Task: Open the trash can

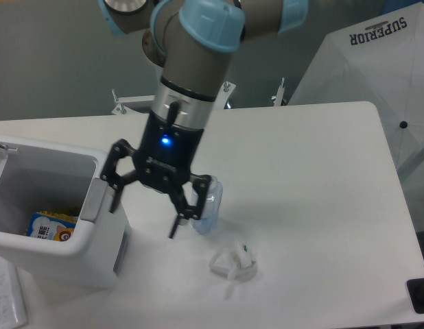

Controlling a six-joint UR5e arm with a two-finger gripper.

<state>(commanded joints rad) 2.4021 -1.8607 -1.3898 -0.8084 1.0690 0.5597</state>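
Camera view: the gripper [145,207] holds its fingers [116,195] spread and grasping nothing, one tip just right of the grey push tab [92,199], likely clear of it because the trash can [57,236] already gapes. It sits at the tabletop [315,178] left edge, a packet [51,225] inside; bottle [206,204] and crumpled paper [234,260] lie right.

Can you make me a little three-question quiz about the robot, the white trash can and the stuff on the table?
1. True or false: the trash can is open at the top.
2. What lies nearest the crumpled paper? A) the clear bottle B) the colourful packet C) the umbrella
3. Fill in: the gripper fingers are spread ____.

Key
1. True: you can see inside, where the packet lies.
2. A: the bottle stands just above the paper on the table.
3. Open, holding nothing.
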